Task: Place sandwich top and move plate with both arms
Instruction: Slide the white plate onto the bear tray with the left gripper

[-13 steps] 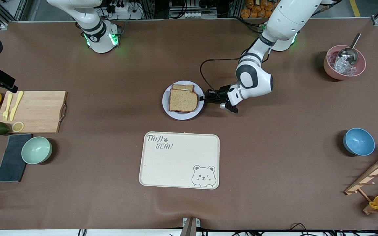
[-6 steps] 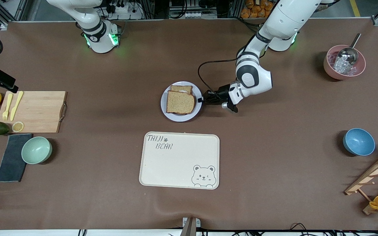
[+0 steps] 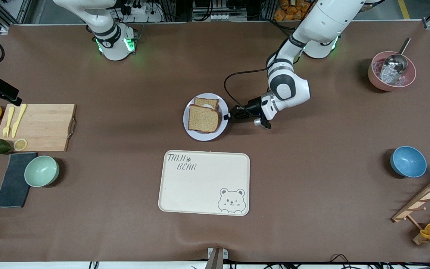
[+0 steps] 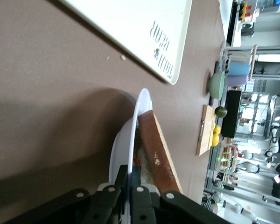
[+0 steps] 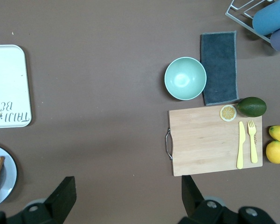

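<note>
1. The plate (image 3: 204,135) is being held up over mid-bench, farther from the front camera than the tray (image 3: 203,183) and a little apart from it.
2. The top slice (image 3: 203,118) is lying flat on the plate, covering most of a lower slice (image 3: 206,101) that is peeking out on the side away from the camera; a bit of white is showing between them. So the bread-placing step is looking done.
3. The left pincer (image 3: 228,115) is sitting at the plate's rim, on the side toward the left arm's end of the bench. In the left wrist view the pincer (image 4: 130,189) is closed down on the plate (image 4: 141,105) edge, one finger above the rim and one below; the top slice (image 4: 155,147) is showing just past the rim.
4. The right pincer (image 5: 126,198) is hanging high over the bench toward the right arm's end; its fingers (image 5: 60,198) are spread wide with nothing between them, and the right arm is waiting. It is partly in the front view.
5. Judgement: about half done. Left to do: moving the plate, probably onto the tray, with the right arm joining in; only one side is gripped so far.
6. Risk: the plate may be tipping with a one-sided hold, and the slices could slide.
</note>
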You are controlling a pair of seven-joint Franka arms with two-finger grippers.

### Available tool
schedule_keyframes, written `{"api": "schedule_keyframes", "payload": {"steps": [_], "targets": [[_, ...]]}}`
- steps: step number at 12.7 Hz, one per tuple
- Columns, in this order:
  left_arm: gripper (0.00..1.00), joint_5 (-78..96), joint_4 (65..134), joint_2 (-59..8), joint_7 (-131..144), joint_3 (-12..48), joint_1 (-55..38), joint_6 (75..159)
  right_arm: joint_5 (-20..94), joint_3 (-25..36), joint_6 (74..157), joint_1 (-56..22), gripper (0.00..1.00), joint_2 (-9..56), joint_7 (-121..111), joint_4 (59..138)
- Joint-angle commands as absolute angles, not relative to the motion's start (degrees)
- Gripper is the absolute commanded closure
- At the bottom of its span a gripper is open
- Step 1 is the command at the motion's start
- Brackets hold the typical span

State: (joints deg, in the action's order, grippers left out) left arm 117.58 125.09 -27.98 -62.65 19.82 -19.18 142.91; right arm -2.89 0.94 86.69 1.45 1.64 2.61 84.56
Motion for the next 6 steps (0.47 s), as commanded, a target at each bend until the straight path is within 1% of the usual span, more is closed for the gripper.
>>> {"api": "schedule_keyframes", "payload": {"steps": [1, 4, 6], "targets": [[1.0, 121.11, 125.68, -25.4, -63.81, 20.65, -18.28, 143.26, -3.16, 0.44, 85.87, 1.67, 0.0, 0.7, 2.37, 84.64], [1.0, 122.43, 125.86, -24.87, -63.9, 20.57, -16.97, 139.23, -3.16, 0.44, 85.78, 1.67, 0.0, 0.7, 2.37, 84.64], [1.0, 123.04, 125.77, -24.44, -63.81, 20.65, -16.44, 139.13, -3.16, 0.53, 85.69, 1.76, 0.0, 0.7, 2.37, 84.64]]}}
